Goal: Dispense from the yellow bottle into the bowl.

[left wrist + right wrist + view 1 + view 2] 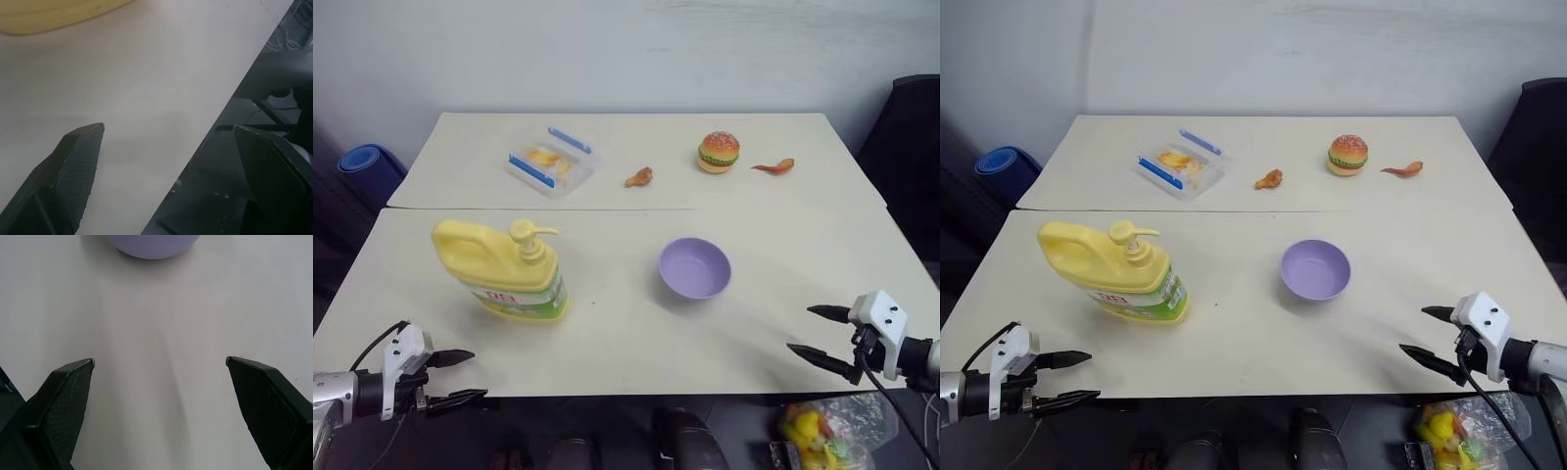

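Note:
The yellow bottle [502,270] with its pump top stands upright on the left of the near table, its green-white-red label low on its side. To its right, apart from it, sits the lavender bowl [694,267], with nothing visible inside. My left gripper [468,379] hovers open at the table's front-left edge, short of the bottle [54,14]. Near the front-right edge my right gripper [815,334] is open too, pointing toward the bowl [152,246] across bare tabletop. Neither gripper holds anything.
On the far table lie a clear container with blue clips [551,162], a toy burger [719,152] and two small orange food pieces [639,177] [774,166]. A blue roll [370,163] lies off the table's left side. A bag of colourful items [822,428] sits below the front-right edge.

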You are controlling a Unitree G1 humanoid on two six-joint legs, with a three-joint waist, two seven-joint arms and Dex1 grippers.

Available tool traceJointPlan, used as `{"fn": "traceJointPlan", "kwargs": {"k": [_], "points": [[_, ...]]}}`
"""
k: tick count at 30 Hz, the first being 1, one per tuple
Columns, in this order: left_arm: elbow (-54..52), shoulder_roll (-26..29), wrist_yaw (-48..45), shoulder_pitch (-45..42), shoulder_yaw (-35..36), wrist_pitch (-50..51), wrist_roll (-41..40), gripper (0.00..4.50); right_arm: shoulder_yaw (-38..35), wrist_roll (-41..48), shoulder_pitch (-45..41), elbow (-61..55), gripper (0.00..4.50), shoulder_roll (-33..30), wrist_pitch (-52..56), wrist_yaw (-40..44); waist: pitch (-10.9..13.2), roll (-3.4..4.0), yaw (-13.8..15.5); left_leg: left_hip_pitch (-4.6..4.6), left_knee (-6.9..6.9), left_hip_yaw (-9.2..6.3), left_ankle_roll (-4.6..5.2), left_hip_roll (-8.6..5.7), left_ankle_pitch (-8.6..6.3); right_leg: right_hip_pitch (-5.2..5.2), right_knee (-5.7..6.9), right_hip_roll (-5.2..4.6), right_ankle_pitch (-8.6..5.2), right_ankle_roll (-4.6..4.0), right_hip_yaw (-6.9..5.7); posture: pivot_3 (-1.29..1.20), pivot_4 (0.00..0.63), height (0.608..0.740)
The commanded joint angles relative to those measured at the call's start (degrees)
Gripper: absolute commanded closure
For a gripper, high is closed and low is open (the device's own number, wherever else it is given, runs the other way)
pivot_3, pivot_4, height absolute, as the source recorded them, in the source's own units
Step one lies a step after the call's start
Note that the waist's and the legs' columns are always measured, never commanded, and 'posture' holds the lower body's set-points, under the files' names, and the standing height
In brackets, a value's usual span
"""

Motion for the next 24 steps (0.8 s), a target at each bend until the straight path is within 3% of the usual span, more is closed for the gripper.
{"fn": "traceJointPlan", "kwargs": {"k": [1,13,17,20,24], "points": [[-0.16,0.17,0.09,0.52,1.02,-0.47,-0.32,0.00,-0.71,0.17,-0.29,0.03,0.01,-0.59,-1.08,0.21,0.00,0.00,0.00,0.00,0.00,0.00,0.00,0.00,0.00,0.00,0.00,0.00,0.00,0.00,0.00,0.00,0.150,0.740],[-4.60,1.37,-0.62,1.59,1.34,6.78,-3.69,0.00,-1.18,1.16,-0.03,-0.71,0.01,-1.01,1.36,0.69,0.00,0.00,-0.02,0.00,0.01,0.00,0.00,0.00,0.00,0.00,0.01,0.00,0.00,0.00,0.00,0.00,0.150,0.740],[-15.54,2.90,-2.11,4.44,3.92,13.64,-9.19,0.00,-2.92,4.51,0.60,-6.34,0.01,-1.87,5.80,1.25,0.00,0.00,-0.01,-0.02,0.03,-0.02,0.00,0.02,0.00,0.00,0.02,-0.01,0.00,0.00,0.01,0.00,0.150,0.740],[-29.64,7.60,-6.77,7.74,9.25,22.32,-19.11,0.00,-2.92,8.16,-0.62,-13.99,0.01,-2.59,10.17,0.62,0.01,-0.02,-0.03,-0.06,0.12,-0.09,-0.02,0.05,0.00,0.00,0.07,-0.01,0.00,0.00,0.02,0.00,0.150,0.740],[-39.36,12.28,-7.31,4.65,14.12,29.03,-28.57,0.00,0.23,8.91,-3.76,-20.49,0.01,-3.05,12.99,-0.81,0.00,0.01,0.00,-0.05,0.24,-0.14,-0.05,0.03,-0.01,0.04,0.13,-0.03,-0.01,-0.02,0.03,0.00,0.150,0.740]]}}
